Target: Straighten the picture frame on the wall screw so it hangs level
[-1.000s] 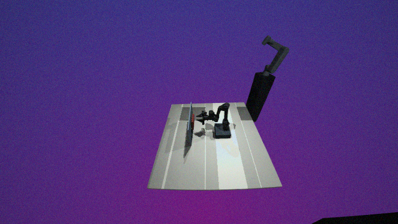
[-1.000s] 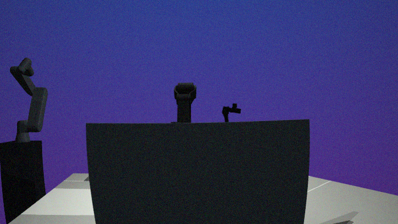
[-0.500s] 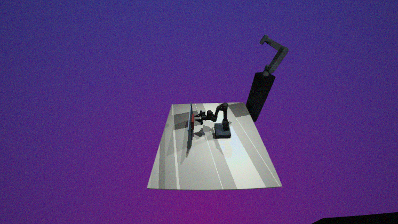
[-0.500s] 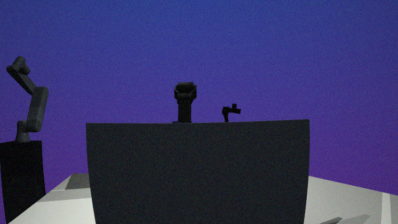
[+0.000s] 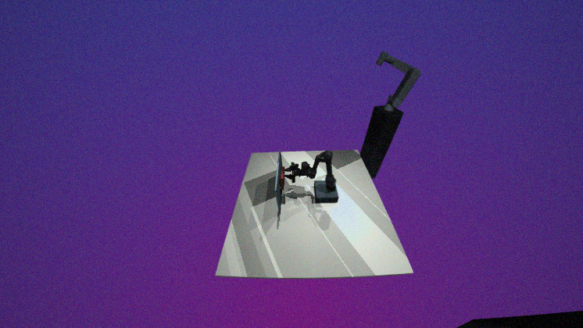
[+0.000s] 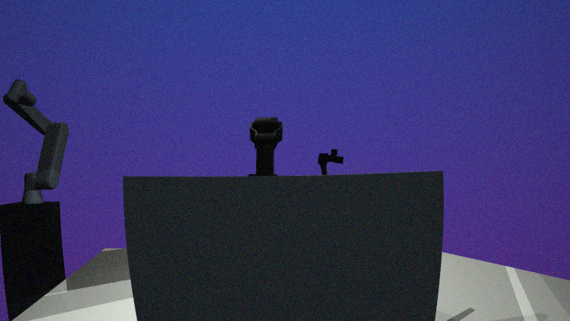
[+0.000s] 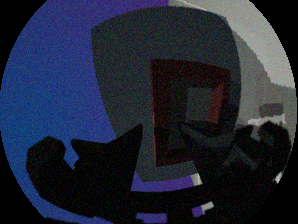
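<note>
The red picture frame (image 5: 282, 180) (image 7: 160, 90) hangs on the near face of the upright dark wall panel (image 5: 279, 198) (image 6: 279, 239) (image 7: 122, 60). The wrist view is rolled, with sky at left and table at right. There the frame looks slightly turned against the panel; its exact tilt is hard to tell. My gripper (image 5: 286, 172) (image 7: 160, 125) is partly open, its tips one above the other close to the frame. In the wrist view the tips appear on either side of the frame's upper bar; contact is not visible. The screw and notched strip are hidden. The panel hides the frame in the exterior view.
My arm's base (image 5: 326, 194) stands on the pale striped table (image 5: 309, 252) facing the panel. A second grey arm (image 5: 403, 87) (image 6: 52, 155) stands on a tall black pedestal (image 5: 381, 138) (image 6: 31, 247) beyond the table's edge. Shadows cross the table.
</note>
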Available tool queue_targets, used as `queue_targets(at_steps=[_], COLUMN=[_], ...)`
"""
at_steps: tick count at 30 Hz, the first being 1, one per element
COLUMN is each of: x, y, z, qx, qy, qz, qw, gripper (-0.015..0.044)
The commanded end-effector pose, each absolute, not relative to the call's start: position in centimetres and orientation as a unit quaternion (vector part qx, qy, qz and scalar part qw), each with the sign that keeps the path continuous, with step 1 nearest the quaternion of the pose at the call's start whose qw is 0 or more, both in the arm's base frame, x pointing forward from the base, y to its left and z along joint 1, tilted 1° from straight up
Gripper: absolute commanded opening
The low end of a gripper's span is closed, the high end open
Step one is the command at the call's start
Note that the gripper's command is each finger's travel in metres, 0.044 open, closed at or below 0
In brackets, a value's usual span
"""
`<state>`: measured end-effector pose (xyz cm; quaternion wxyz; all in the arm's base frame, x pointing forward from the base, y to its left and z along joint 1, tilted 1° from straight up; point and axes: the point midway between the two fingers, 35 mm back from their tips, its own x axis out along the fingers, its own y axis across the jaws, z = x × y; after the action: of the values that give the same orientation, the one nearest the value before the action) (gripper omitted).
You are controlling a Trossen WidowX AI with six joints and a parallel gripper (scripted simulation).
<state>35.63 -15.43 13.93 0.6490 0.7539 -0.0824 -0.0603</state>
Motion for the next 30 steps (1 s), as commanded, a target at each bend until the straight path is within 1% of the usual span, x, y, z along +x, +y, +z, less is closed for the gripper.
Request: queue_targets(at_steps=[1,23,30], x=[35.76,35.76,35.76], y=[-15.54,-15.54,-15.54], z=[13.97,13.97,13.97], qx=[0.755,0.755,0.755], qy=[-0.084,-0.084,-0.084], qz=[-0.061,-0.061,-0.061], qw=[0.648,0.648,0.648], gripper=[0.0260,0.0260,0.0076])
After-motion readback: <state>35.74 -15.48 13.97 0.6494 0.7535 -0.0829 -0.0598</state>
